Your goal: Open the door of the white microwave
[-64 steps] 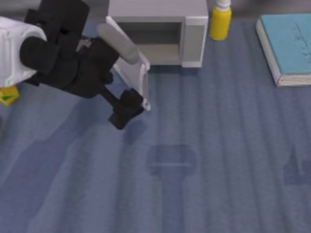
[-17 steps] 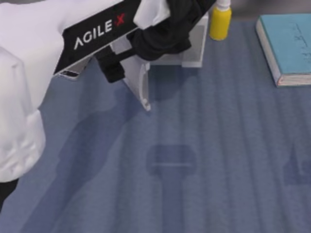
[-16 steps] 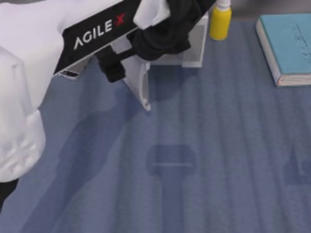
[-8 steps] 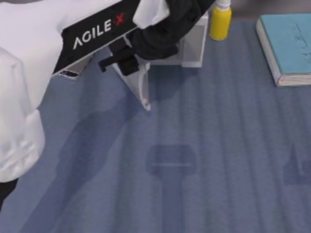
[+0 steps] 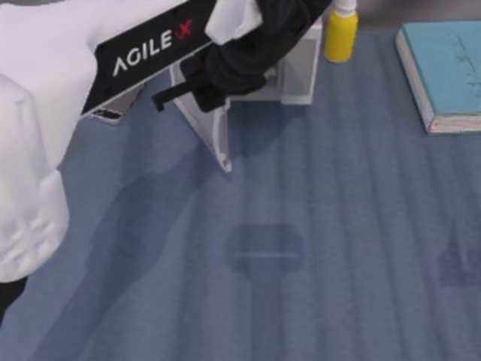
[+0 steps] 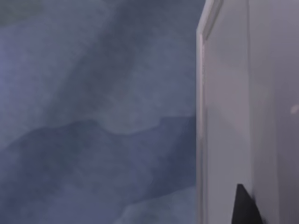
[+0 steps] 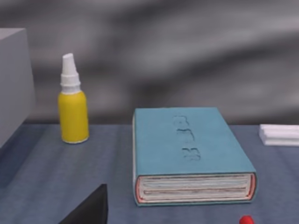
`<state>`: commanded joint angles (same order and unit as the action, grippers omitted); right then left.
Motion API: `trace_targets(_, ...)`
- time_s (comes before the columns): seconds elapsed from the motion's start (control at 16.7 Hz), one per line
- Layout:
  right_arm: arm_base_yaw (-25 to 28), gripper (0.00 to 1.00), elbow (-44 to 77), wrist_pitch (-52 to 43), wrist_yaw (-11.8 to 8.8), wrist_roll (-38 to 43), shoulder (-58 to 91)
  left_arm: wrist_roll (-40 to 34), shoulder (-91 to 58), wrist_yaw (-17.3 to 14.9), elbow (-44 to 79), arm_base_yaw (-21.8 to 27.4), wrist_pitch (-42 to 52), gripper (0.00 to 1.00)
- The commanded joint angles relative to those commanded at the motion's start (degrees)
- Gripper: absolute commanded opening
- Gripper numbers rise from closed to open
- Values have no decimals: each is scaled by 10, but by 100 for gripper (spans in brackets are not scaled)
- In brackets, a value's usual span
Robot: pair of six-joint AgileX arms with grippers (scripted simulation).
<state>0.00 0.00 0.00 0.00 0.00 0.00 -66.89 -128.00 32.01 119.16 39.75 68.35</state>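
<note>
The white microwave (image 5: 303, 71) stands at the table's back, mostly covered by my left arm; its side also shows in the right wrist view (image 7: 14, 79). Its door (image 5: 216, 131) is swung out toward the table's front, standing edge-on. My left gripper (image 5: 204, 89) hovers over the door's hinge end, close to the oven's front. In the left wrist view the door (image 6: 224, 116) fills one side, with a dark part of the gripper (image 6: 245, 209) against its face. My right gripper (image 7: 93, 210) is out of the top view, parked and facing the book.
A yellow bottle (image 5: 340, 34) stands just right of the microwave. A light-blue book (image 5: 443, 71) lies at the back right. In the right wrist view a white stack (image 7: 280, 135) and a small red thing (image 7: 246, 219) sit near the book (image 7: 191, 154).
In the last second my left gripper stayed almost in place over the door, only its fingers shifting. The door has hardly moved. Earlier still, the arm swung in from the left, away from the door's free edge.
</note>
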Motion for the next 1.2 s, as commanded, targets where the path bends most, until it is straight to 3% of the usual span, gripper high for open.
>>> trace_targets(0.3,0,100,0,0,0,0,0,0,-1,-1,1,2,0,0)
trace_targets(0.48,0,100,0,0,0,0,0,3,-21,-20,41,0,32,0)
trace_targets(1.2,0,100,0,0,0,0,0,31,-192,-208,452,-55,327,0)
